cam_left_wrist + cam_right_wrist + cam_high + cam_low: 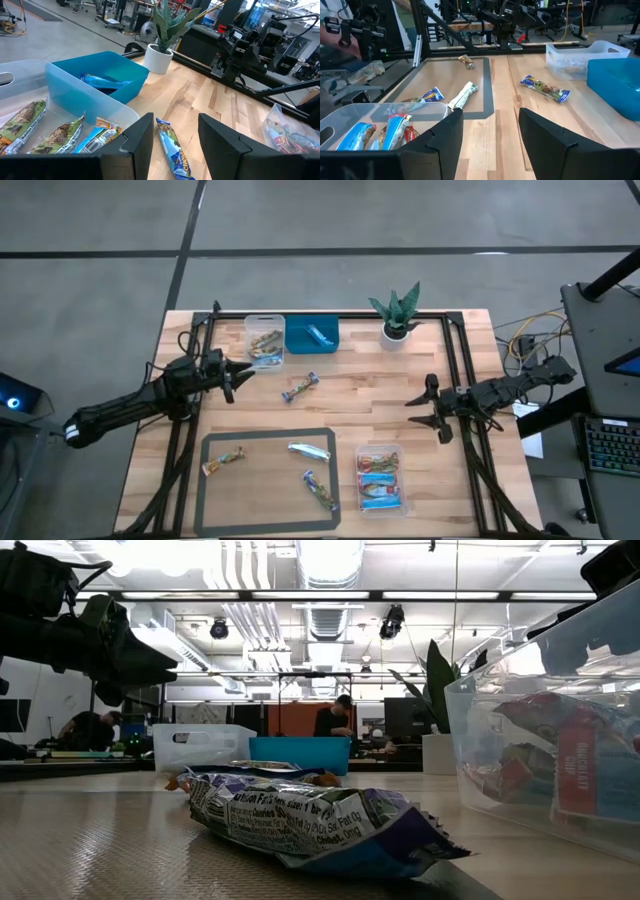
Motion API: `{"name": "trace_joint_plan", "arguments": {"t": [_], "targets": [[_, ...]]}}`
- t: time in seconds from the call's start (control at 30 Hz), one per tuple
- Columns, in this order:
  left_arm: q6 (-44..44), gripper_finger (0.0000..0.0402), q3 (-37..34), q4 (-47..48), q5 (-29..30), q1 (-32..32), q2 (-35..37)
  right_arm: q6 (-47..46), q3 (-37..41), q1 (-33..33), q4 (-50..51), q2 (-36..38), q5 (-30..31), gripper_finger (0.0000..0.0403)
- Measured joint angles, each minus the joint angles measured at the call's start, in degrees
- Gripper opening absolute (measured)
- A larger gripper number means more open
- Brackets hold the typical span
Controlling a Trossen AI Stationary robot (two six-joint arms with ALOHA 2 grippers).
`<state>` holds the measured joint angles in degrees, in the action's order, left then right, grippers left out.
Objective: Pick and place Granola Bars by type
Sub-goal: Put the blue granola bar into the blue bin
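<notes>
Three granola bars lie flat on the grey-edged mat [268, 510]: a mixed-colour one [224, 461], a silvery-white one [309, 449] and another mixed one [320, 490]. A fourth bar [300, 387] lies on the bare wood beyond the mat. My left gripper [245, 375] hovers open above the table to the left of that bar [172, 150], pointing at it. My right gripper [425, 410] hovers open at the table's right, pointing across the mat [485, 107]; its fingers [445, 135] hold nothing.
At the far edge stand a clear tub [265, 340] with mixed bars, a teal bin [312, 335] with a blue bar, and a potted plant [397, 315]. A second clear tub [380, 478] with bars sits near right of the mat. Black frame rails border the table.
</notes>
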<state>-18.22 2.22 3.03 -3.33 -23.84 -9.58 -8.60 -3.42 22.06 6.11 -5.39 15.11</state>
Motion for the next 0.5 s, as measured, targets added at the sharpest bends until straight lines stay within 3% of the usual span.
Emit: {"name": "trace_joint_plan", "arguments": {"t": [0.5], "targets": [[-1.4, 0.0138, 0.0, 0.1, 1.6, 0.0, 0.0, 0.0, 0.0, 0.0, 0.0, 0.0, 0.0, 0.0183]]}}
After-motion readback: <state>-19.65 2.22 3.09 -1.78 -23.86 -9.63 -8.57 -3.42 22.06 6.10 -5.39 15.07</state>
